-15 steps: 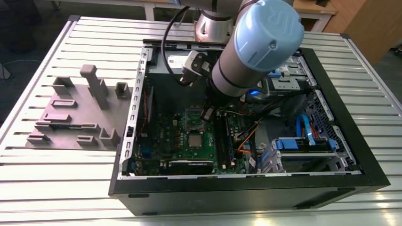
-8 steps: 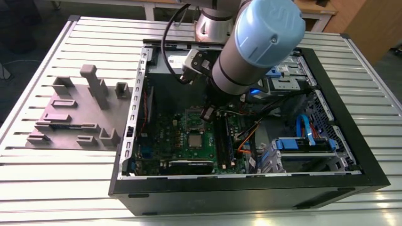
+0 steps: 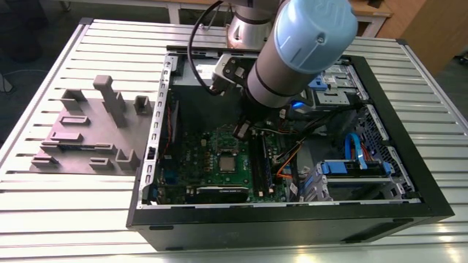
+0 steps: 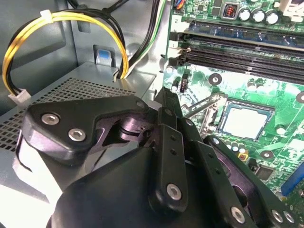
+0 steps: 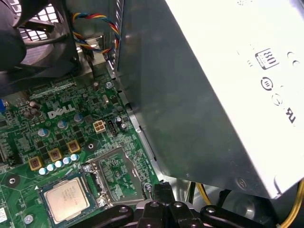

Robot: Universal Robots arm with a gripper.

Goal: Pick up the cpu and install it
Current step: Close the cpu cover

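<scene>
Cpu (image 5: 64, 199) sits flat in its socket (image 5: 93, 187), lid (image 5: 116, 173) open to admit it, just beside the gripper (image 5: 160, 190), whose spread I cannot tell

There is one open computer case (image 3: 292, 226), one green motherboard (image 3: 196, 159), one cpu (image 5: 65, 199), one silver power supply (image 5: 223, 90), one grey fixture (image 3: 76, 139) and one robot arm (image 3: 300, 49). Three tan square components (image 5: 54, 155) sit on the board.
</scene>
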